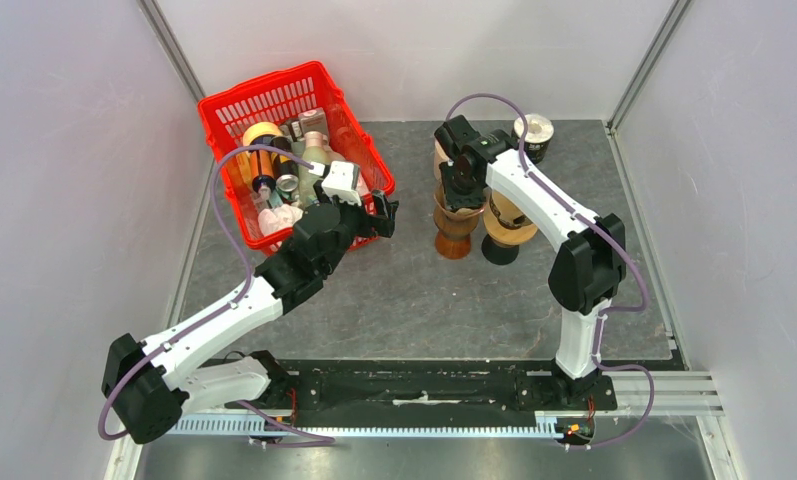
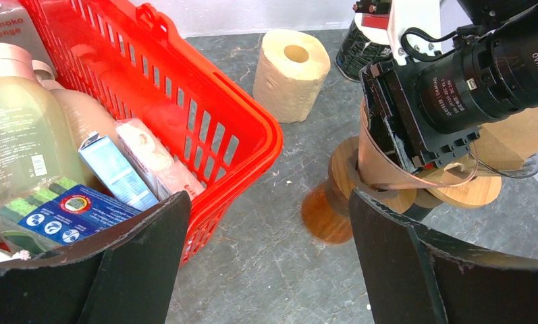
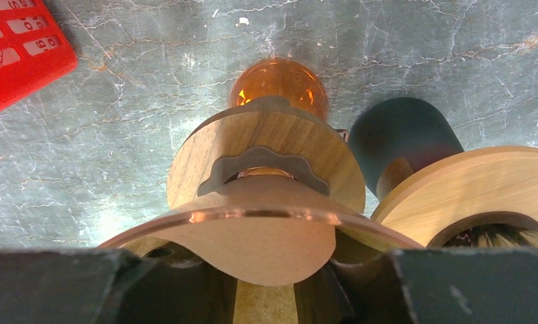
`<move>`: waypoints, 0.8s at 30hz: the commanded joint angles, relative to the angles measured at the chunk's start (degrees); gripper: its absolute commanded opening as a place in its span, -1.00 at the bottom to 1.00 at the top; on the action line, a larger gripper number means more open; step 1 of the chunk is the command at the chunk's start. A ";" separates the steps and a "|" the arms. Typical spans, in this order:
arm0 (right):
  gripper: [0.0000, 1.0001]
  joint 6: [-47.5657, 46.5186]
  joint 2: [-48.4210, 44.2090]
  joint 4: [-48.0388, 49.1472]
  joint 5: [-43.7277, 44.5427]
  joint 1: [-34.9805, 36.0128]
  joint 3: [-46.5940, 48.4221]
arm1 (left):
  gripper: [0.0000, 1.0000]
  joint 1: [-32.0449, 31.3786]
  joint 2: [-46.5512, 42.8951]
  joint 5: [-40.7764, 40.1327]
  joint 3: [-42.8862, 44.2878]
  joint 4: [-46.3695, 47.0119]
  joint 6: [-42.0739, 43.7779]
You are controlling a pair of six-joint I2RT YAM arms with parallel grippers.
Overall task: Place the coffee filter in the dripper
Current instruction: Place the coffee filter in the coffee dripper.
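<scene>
**Two arms out, the paper filter at the mouth of the amber dripper**

Two drippers stand side by side in the far half of the surface (image 1: 404, 290), a little right of its middle. The left one, the amber dripper (image 3: 286, 142), has an orange glass foot and a wooden collar. The other dripper (image 3: 468, 182) touches it on the right and has a dark foot.

The brown coffee filter (image 3: 259, 250) sits curled in the top of the amber dripper, and one flap laps over the glass rim. The right fingers (image 3: 84, 290) point down inside the dripper's mouth, with the paper between their tips. They stand fairly narrow. I cannot tell whether they pinch the filter or only flank it.

The left fingers (image 2: 124, 270) are spread wide and hold nothing. They hover by the right wall of the red basket (image 2: 205, 108), one over its rim and one toward the drippers.

The basket fills the far left corner and is packed with bottles and boxes. A paper roll (image 2: 289, 74) stands behind the drippers, toward the far edge. A dark lidded cup (image 1: 534, 135) stands at the far edge, to the right of the roll.
</scene>
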 commanded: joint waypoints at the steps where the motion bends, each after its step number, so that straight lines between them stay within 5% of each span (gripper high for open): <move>1: -0.15 0.38 -0.55 -0.18 0.53 0.14 0.80 | 0.88 0.17 -0.83 -1.18 -0.49 1.03 1.10; 10: -0.06 0.39 -0.17 -0.92 0.91 0.16 1.17 | 0.88 0.15 -0.93 -1.46 -0.57 1.10 1.27; 16: -0.37 0.44 -0.18 -1.03 0.95 0.25 1.12 | 0.88 0.13 -1.09 -1.53 -0.62 1.12 1.46; 24: -0.36 0.84 0.66 -0.57 1.90 0.12 0.30 | 0.88 0.11 -0.85 -1.36 -0.73 1.65 1.45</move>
